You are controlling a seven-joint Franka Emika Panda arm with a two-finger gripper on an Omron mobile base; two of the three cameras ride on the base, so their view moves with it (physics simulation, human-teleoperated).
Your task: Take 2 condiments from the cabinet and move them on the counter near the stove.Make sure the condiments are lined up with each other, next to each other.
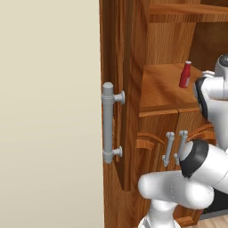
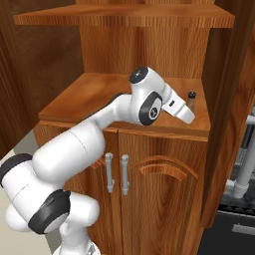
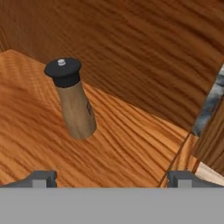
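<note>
The tan-brown shaker [image 3: 75,105] with a black cap stands upright on the cabinet's wooden shelf [image 3: 131,148], close to the right side wall. My gripper [image 3: 113,179] is open and holds nothing. It points at the shaker from a short way off, and the shaker sits left of the middle of its gap. From the right base view the shaker [image 2: 191,101] peeks out just behind my hand. The red bottle [image 1: 185,74] with a pale cap stands farther left on the same shelf [image 1: 156,89]. Part of the stove is in view at the lower right of the right base view.
An open cabinet door with a thick grey bar handle [image 1: 108,122] stands at the left. Below the shelf are arched-panel doors with two grey handles [image 2: 117,174]. An upper shelf [image 2: 124,17] hangs overhead. The cabinet's right side wall [image 2: 224,99] is close to my hand.
</note>
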